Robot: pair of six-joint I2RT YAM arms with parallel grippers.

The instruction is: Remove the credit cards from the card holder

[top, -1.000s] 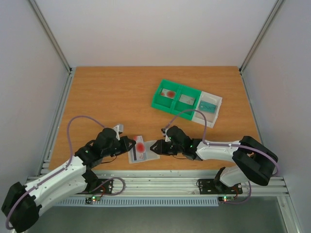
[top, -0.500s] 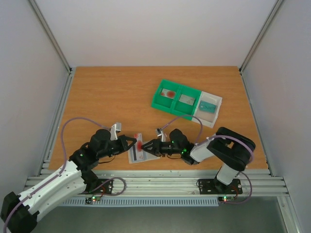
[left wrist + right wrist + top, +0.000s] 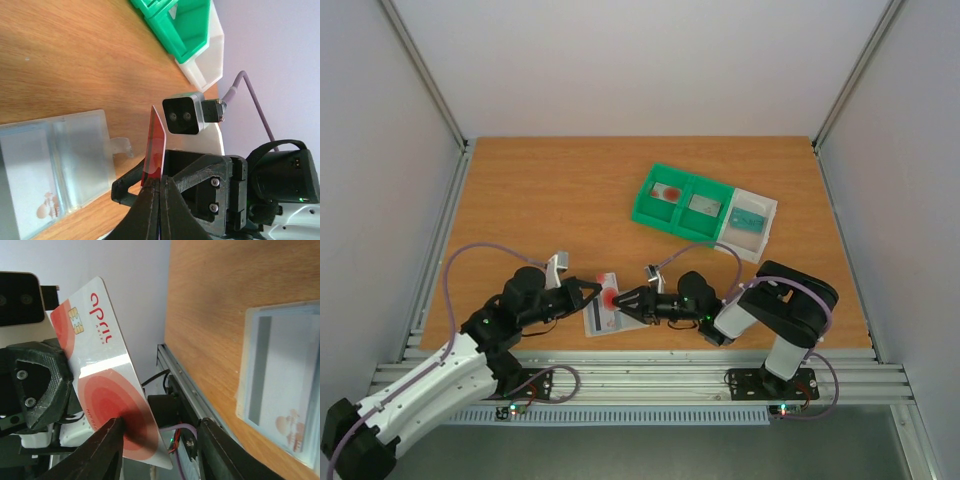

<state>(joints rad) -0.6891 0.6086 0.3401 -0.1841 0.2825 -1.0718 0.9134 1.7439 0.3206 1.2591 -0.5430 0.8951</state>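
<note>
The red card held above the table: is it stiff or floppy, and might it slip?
Probably stiff: the red card stands straight though the left gripper pinches only one end. Likely light, being so thin. Its glossy face may be slippery, so a pinch could let it turn.

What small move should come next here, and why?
Probably the right gripper closes on the red card: its jaws stand open around the card's edge while the shut left gripper pinches it. The striped card is not yet out of the card holder.

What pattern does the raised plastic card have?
The thin plastic card is white with red circles; right wrist view.
</note>
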